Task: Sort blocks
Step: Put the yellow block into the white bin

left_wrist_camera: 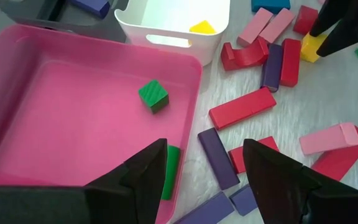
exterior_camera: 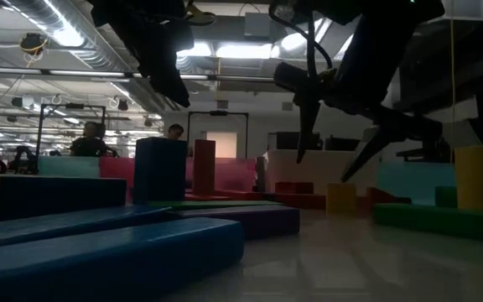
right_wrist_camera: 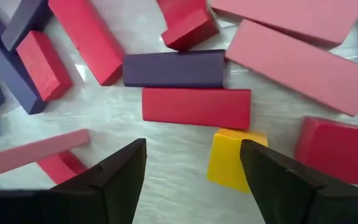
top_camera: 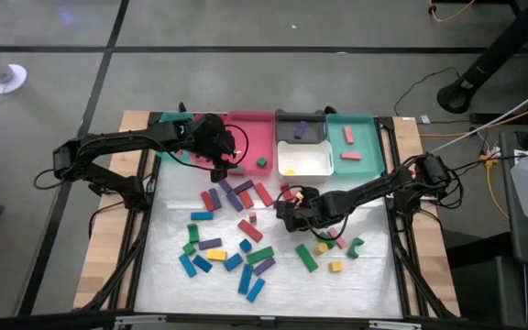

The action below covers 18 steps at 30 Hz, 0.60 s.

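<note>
Many small coloured blocks (top_camera: 246, 229) lie loose on the white mat. My left gripper (left_wrist_camera: 204, 149) hangs open over the near edge of the pink tray (top_camera: 246, 124), above a purple bar (left_wrist_camera: 216, 155). A green cube (left_wrist_camera: 153, 95) and a second green block (left_wrist_camera: 171, 171) lie in that tray. My right gripper (right_wrist_camera: 193, 146) stands open, pointing steeply down, over the mat mid-table (top_camera: 287, 211). Just past its fingertips lie a red bar (right_wrist_camera: 196, 107) and a purple bar (right_wrist_camera: 174, 68). A yellow block (right_wrist_camera: 229, 158) lies beside one finger.
Along the far edge stand a teal tray (top_camera: 168, 121), a black tray (top_camera: 301, 124), a white tray (top_camera: 305, 163) holding a yellow block (left_wrist_camera: 202, 27), and a teal tray (top_camera: 351, 137) holding pink blocks. Pink bars (right_wrist_camera: 291, 59) lie close beyond my right gripper.
</note>
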### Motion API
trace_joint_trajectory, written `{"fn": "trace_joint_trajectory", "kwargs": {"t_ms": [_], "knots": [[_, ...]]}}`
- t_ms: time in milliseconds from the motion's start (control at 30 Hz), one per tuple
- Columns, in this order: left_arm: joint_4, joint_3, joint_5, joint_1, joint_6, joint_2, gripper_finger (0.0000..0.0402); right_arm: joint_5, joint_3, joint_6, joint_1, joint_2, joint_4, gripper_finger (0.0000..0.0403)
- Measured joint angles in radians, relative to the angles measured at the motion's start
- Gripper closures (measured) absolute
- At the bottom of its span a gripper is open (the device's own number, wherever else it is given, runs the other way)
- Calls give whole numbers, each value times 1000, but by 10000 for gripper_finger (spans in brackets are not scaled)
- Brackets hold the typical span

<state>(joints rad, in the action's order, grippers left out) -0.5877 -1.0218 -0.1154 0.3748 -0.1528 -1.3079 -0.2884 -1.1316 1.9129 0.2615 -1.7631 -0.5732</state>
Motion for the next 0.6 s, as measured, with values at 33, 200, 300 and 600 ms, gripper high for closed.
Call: {"fn": "trace_joint_trajectory", "kwargs": {"t_ms": [33,200,300,600], "knots": [[0,0,0,0,0,0,204,-3,0,0,0,4,1,139],[0,0,0,0,0,0,204,-6,0,1,0,14,3,139],[0,0,0,0,0,0,204,21,0,2,0,14,0,139],[0,0,0,0,1,0,204,78,0,-3,0,14,-5,139]]}}
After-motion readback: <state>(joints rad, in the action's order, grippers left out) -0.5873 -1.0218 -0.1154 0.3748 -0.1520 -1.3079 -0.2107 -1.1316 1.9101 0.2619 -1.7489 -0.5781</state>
